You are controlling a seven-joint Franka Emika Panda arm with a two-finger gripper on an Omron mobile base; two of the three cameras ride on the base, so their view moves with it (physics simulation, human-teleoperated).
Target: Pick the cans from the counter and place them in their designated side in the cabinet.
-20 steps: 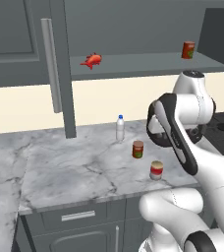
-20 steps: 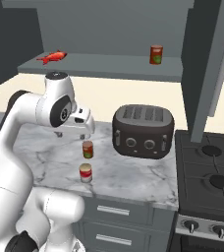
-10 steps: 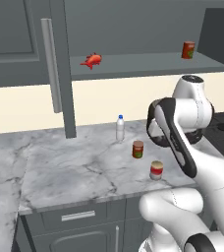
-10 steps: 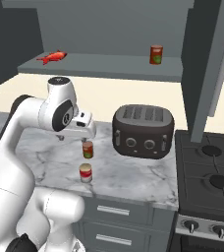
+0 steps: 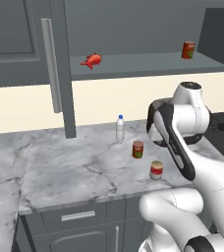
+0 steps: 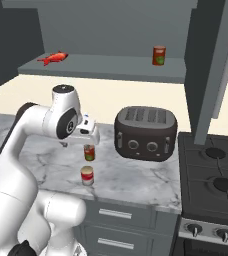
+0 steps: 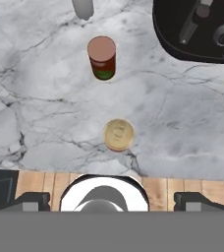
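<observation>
Right base and hand views: toaster [image 6: 146,133] beside cans [image 6: 89,152]

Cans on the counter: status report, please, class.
Gripper above the counter, holding nothing; open or shut unclear. Dark red can and cream-white can both upright, untouched. Toaster and bottle nearby, not blocking.
</observation>
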